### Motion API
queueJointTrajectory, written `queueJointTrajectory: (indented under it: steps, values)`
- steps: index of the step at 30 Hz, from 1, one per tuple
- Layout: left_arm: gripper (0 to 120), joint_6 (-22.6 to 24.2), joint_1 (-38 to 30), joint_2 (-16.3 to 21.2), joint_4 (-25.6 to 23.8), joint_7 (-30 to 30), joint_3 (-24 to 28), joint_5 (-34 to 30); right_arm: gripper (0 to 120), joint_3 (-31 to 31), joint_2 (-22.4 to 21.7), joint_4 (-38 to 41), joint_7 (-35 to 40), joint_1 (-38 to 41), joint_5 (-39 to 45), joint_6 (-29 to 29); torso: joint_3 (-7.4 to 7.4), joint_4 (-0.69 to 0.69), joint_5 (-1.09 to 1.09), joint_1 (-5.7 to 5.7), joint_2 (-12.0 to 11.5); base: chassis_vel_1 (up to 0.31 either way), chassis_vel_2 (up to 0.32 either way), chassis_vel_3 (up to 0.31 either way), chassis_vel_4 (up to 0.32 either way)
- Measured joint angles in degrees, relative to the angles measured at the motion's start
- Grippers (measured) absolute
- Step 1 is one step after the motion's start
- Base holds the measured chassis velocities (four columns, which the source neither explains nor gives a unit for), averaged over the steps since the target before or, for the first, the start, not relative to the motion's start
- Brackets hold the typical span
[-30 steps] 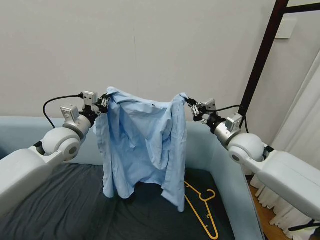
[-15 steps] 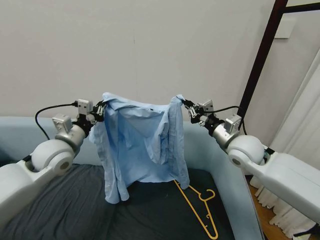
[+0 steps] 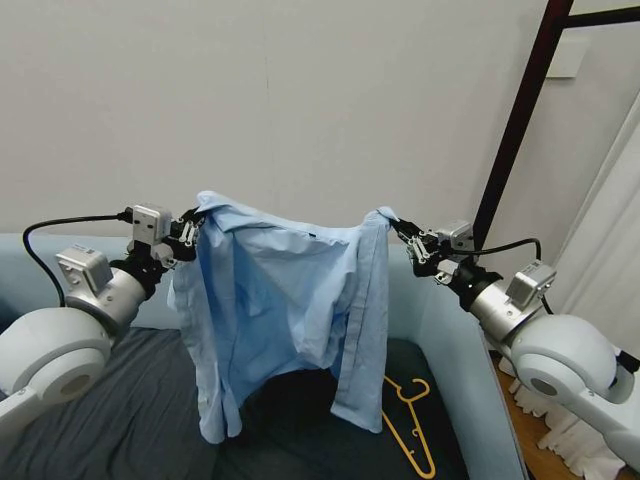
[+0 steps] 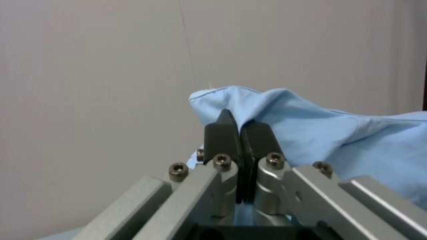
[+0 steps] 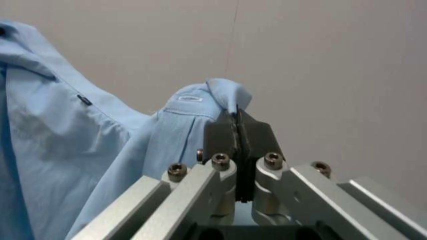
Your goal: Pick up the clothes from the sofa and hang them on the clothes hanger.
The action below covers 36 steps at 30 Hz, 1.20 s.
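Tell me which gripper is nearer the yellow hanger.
Right. The right gripper grips the shirt almost above the hanger; the left gripper grips its other shoulder, farther left.

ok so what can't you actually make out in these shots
- Head view: yellow hanger partly behind the light blue shirt, its lower end at the bottom edge.
- Head view: dark rack pole cut by the top edge, its foot behind the right arm.
- Wrist views: left gripper and right gripper, shut on the shirt, hide how much cloth they pinch.
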Motion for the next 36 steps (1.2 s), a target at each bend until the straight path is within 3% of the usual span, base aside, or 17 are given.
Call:
queueJointTrajectory:
  steps: [9,14,15,18,23,30,34,36]
  values:
    - [0,1.63,3.22,-6.45,5.05,-1.46,3.79,1.72,0,-0.2,5.79,-0.47,1.7,-7.02,-2.66,-1.77,0.01,0.0,-0.01,0.01,0.0,0.0,0.0,0.0,0.0]
    - [0,0.85,5.52,-14.62,11.69,-0.68,11.2,4.37,0,-4.89,12.25,-10.41,-1.78,-16.55,-14.5,2.62,0.01,-0.01,0.0,0.01,-0.01,0.0,0.0,0.0,0.0]
    - [0,0.85,5.52,-14.62,11.69,-0.68,11.2,4.37,0,-4.89,12.25,-10.41,-1.78,-16.55,-14.5,2.62,0.01,-0.01,0.0,0.01,-0.01,0.0,0.0,0.0,0.0]
    - [0,-1.73,4.66,-19.23,17.66,1.02,16.02,8.08,0,-7.9,16.34,-18.21,-3.91,-17.68,-18.06,4.62,0.0,-0.03,0.0,0.01,-0.01,0.0,0.0,0.0,0.0]
    - [0,-3.9,3.79,-24.26,24.83,2.02,18.33,11.09,0,-10.86,21.73,-26.76,-4.44,-15.44,-19.78,5.59,0.01,0.0,0.0,0.01,-0.02,0.0,0.0,0.0,0.0]
    - [0,-4.52,3.72,-26.59,28.47,2.39,18.37,12.33,0,-12.6,24.0,-31.06,-4.89,-13.54,-20.86,6.26,0.01,0.01,0.0,0.02,-0.02,0.0,0.0,0.0,0.0]
    - [0,-4.55,3.89,-27.21,28.6,2.38,18.4,12.94,20,-12.82,23.25,-32.22,-5.62,-13.76,-21.97,7.4,0.01,0.0,0.01,0.02,-0.02,0.0,0.0,0.0,0.0]
    - [0,-4.55,3.88,-27.24,28.65,2.37,18.47,13.08,22,-12.79,22.83,-32.34,-5.99,-14.09,-22.54,7.88,0.01,-0.01,0.01,0.01,-0.02,0.0,0.0,0.0,0.0]
